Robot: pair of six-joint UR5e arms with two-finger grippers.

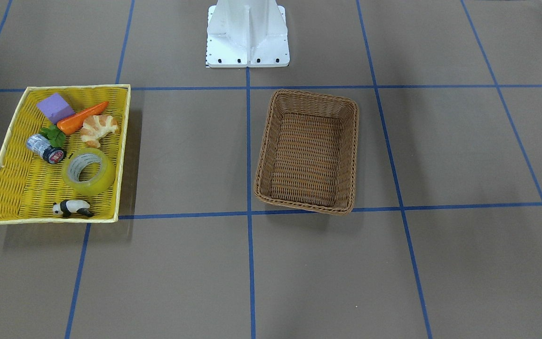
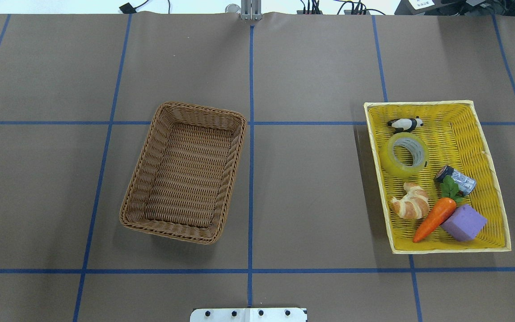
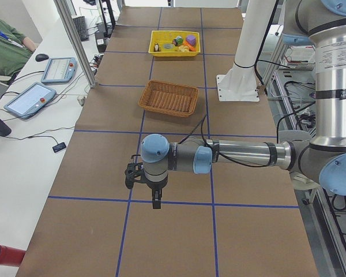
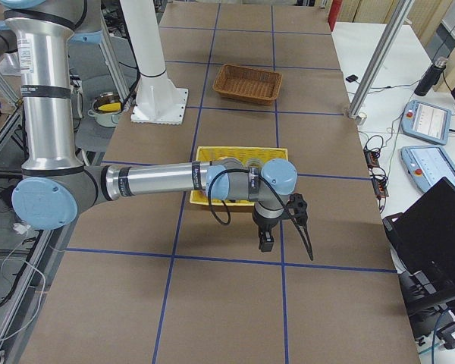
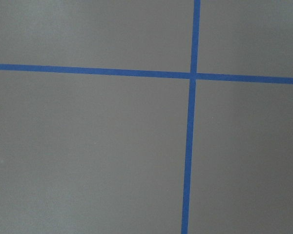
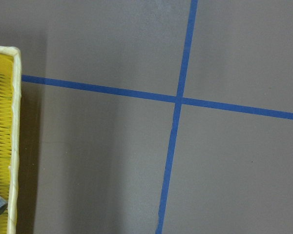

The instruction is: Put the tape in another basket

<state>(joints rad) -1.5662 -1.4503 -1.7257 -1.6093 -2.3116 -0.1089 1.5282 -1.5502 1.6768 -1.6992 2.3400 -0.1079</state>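
Yellow tape [image 1: 93,186] lies in the tray [image 1: 123,150], well apart from the basket [image 1: 266,155].

We can read no text in any view. The white inner core of the tape [image 1: 104,181] carries grey print, too small for us to make out. The small jar [image 1: 40,146] has a red label on its dark lid, likewise illegible.
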